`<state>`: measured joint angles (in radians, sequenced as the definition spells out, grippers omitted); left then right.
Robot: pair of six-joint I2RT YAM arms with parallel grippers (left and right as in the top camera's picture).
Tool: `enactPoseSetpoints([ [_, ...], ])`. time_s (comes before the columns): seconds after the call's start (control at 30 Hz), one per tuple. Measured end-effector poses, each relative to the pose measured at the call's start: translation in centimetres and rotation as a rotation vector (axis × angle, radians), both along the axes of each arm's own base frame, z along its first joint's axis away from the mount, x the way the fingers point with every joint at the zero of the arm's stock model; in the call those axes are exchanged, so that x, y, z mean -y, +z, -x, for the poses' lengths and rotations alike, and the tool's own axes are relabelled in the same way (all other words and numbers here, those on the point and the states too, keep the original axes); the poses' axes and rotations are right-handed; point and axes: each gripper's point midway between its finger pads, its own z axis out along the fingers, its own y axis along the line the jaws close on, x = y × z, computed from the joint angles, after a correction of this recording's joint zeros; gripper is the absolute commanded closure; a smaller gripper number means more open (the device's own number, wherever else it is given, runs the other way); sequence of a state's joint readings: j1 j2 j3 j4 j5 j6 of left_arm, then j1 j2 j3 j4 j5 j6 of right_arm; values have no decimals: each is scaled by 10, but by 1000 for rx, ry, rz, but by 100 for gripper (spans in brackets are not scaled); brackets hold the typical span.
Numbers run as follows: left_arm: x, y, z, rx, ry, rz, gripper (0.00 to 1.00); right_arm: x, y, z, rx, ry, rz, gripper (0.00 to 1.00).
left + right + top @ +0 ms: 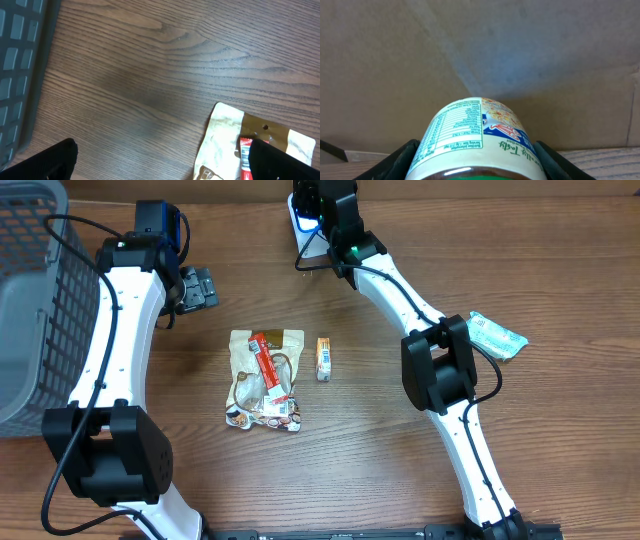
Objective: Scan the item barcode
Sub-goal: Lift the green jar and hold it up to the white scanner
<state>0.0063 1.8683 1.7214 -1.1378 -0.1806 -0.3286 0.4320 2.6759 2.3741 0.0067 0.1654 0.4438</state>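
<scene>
The right pincer (pixel 479 167) is clamped on a round, smooth tub (pixel 470 127) with a printed label, up at 12 o'clock over the brown wooden table (pixel 380 440). The left pincer (pixel 198 287) is wide apart at 10 o'clock, near a flat, crinkly bag (pixel 265 378).

Even soft light; left fingers (pixel 47 162) dark, blurred.

place: robot lab bench | cues: wood-grain table (pixel 360 440); mesh basket (pixel 30 300); snack pouch (pixel 265 380)
</scene>
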Motion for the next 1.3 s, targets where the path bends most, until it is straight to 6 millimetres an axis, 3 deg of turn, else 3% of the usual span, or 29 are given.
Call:
enactPoseSetpoints([
  [0.5, 0, 0, 0, 0, 0, 0, 1, 0, 1, 0, 3, 0, -1, 96],
  [0.83, 0, 0, 0, 0, 0, 0, 0, -3, 19, -3, 73, 6, -35, 96],
  [1.1, 0, 0, 0, 0, 0, 0, 0, -7, -8, 4, -34, 47, 2, 96],
  [1.3, 0, 0, 0, 0, 0, 0, 0, -8, -12, 6, -48, 55, 6, 96],
])
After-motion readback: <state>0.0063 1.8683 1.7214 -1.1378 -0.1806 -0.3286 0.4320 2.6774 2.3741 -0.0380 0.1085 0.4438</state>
